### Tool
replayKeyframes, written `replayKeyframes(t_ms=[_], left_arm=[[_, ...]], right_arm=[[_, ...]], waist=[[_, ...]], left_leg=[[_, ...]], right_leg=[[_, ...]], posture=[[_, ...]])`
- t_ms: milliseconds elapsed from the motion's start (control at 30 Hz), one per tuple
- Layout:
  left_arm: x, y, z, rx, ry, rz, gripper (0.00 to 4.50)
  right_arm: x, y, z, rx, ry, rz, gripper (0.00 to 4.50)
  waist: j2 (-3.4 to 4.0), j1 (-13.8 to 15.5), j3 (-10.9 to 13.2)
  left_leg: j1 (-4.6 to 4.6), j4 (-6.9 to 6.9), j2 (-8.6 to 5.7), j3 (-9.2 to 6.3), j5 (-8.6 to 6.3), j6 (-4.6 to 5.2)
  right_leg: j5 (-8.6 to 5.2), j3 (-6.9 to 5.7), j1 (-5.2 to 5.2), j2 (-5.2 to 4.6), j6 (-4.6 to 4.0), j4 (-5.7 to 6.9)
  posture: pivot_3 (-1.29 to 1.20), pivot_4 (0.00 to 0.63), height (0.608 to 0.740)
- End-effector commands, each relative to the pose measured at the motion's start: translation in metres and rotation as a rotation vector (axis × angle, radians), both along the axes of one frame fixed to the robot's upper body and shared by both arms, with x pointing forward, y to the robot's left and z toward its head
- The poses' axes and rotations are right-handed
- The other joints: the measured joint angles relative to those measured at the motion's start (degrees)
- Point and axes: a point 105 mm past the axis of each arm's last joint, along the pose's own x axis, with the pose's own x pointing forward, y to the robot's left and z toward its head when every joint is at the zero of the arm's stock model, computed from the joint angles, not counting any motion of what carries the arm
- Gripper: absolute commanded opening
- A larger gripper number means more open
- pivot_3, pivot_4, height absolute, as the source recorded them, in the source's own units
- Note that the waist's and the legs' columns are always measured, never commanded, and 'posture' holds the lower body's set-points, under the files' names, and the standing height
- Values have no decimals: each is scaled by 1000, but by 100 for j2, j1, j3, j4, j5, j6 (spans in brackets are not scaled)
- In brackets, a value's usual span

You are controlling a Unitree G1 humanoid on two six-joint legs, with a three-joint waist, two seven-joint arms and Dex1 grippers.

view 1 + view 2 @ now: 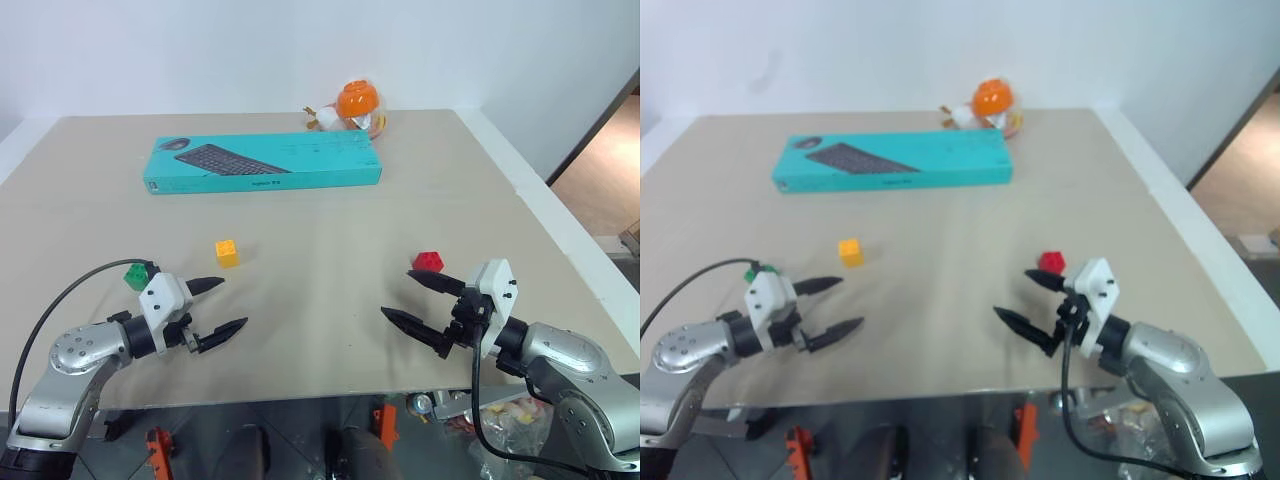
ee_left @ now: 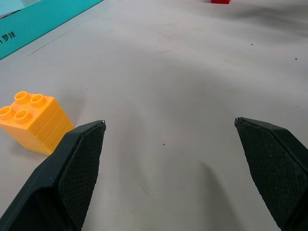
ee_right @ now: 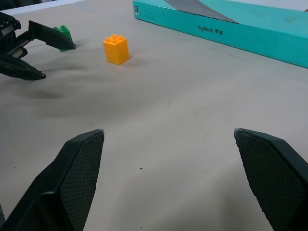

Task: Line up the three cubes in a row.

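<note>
Beige table (image 1: 320,330): cubes scattered, nothing lined up. I've both pincers released, empty: left pincer (image 1: 222,304) near yellow cube (image 1: 227,253) and green cube (image 1: 136,275), right pincer (image 1: 410,298) beside red cube (image 1: 428,262).

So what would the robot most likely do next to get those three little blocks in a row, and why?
Probably reach the open right gripper to the red cube and bring it toward the yellow-orange cube. Both grippers are empty, the red one lies far off to the right, while the green cube already sits near the yellow-orange one by the left gripper.
</note>
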Motion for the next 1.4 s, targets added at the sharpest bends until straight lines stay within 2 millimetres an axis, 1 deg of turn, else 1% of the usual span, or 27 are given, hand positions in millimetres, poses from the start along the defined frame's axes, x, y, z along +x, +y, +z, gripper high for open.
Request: replayKeyframes(t_ms=[33,167,267,500,567,633,700,767,800,900,1000,1100,1167,1267,1400], left_arm=[[-3,-8,14,-28,-72,-11,4444],[-6,-11,18,-79,-72,-12,4444],[-7,-12,18,-119,-28,-11,4444],[-14,-20,17,-134,10,-77,4444],[-17,-24,18,-137,20,-116,4444],[-21,-29,20,-130,17,-173,4444],[-25,-35,21,-103,29,-243,4444],[-31,-40,19,-76,58,-325,4444],[-34,-43,18,-69,67,-357,4444],[-37,-48,16,-40,87,-432,4444],[-36,-52,19,-35,97,-477,4444],[-31,-56,21,-29,103,-499,4444],[-23,-57,24,-48,98,-479,4444],[-11,-58,27,-71,82,-437,4444],[-5,-62,27,-81,74,-435,4444]], right_arm=[[-3,0,6,-2,-32,0,4500],[-4,3,-3,-18,-42,-1,4500],[-3,3,-4,-17,-50,-9,4500],[-3,2,-5,-8,-68,-39,4500],[0,-1,0,38,-89,-92,4500],[6,-6,11,70,-136,-172,4500],[19,-19,25,101,-202,-319,4500],[33,-34,31,107,-229,-485,4500],[38,-41,30,116,-221,-549,4500],[49,-52,21,94,-209,-658,4500],[60,-60,8,160,-160,-738,4500],[70,-61,-1,179,-129,-749,4500],[75,-60,-5,200,-111,-751,4500],[80,-60,-8,209,-105,-745,4500],[83,-57,-11,204,-100,-725,4500]], waist=[[0,0,0],[-3,-1,-2],[-3,-3,-2],[-3,-5,-2],[-3,-6,-2],[-3,-6,-2],[-2,-7,-2],[-1,-7,-2],[-1,-8,-2],[-4,-17,-5],[-5,-22,-5],[-3,-25,-4],[-3,-26,-4],[-3,-27,-4],[-3,-28,-4]], left_leg=[[0,0,0,0,0,0],[-1,0,-4,0,0,0],[0,-1,-2,0,0,0],[2,0,1,1,0,0],[2,0,1,1,0,0],[1,0,1,1,0,0],[2,0,1,2,0,0],[2,2,2,4,1,-1],[2,3,2,9,3,0],[2,3,1,15,6,0],[1,1,-4,16,6,1],[1,-1,-5,16,6,1],[1,-2,-5,20,6,2],[0,-2,-2,18,6,2],[0,-3,3,16,6,2]], right_leg=[[0,0,0,0,0,0],[6,39,2,20,9,0],[9,51,0,31,14,0],[3,52,0,35,2,1],[3,53,0,35,1,1],[4,55,0,36,1,1],[4,58,0,39,0,2],[3,62,-2,41,-10,3],[4,62,-5,42,-12,3],[3,71,-5,42,-14,3],[5,93,-5,46,-12,3],[11,144,-7,79,-3,6],[17,157,-9,89,7,6],[23,168,-10,104,18,6],[23,203,-9,128,17,7]], posture=[[0,150,740],[0,150,740],[0,150,740],[0,150,740],[0,150,740],[0,150,740],[0,150,740],[0,150,740],[0,150,740],[0,150,740],[0,150,740],[0,150,740],[0,150,740],[0,150,740],[0,150,740]])
